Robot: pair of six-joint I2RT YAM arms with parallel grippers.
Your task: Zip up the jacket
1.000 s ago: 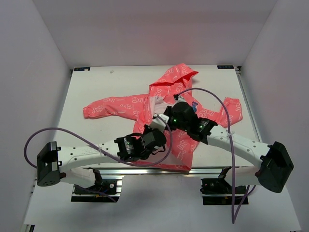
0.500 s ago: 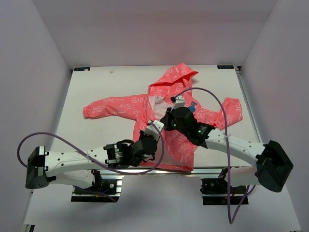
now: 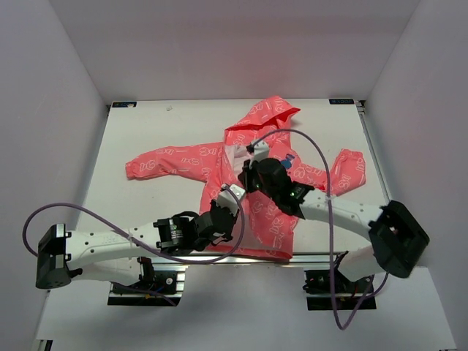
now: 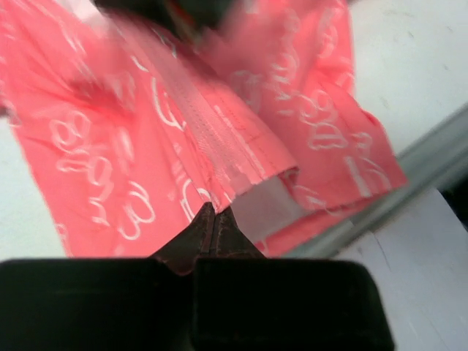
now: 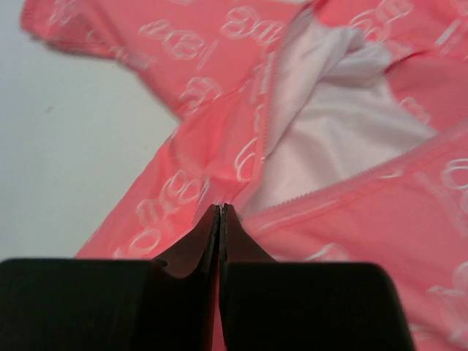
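The coral-pink jacket lies flat on the white table, hood far, hem near. Its small blue emblem shows beside my right wrist. My left gripper is shut on the bottom hem at the foot of the zipper, with its tips pinching the fabric. My right gripper is shut at the point where the two zipper edges meet, seemingly on the pull. Above it the front is open and shows white lining.
The left sleeve and right sleeve spread sideways. The table's near metal rail runs just below the hem and shows in the left wrist view. White walls enclose the table. Purple cables loop from both arms.
My right gripper has slid up the zipper toward the collar, away from the hem. My left gripper has shifted slightly toward the near edge and stays on the hem.
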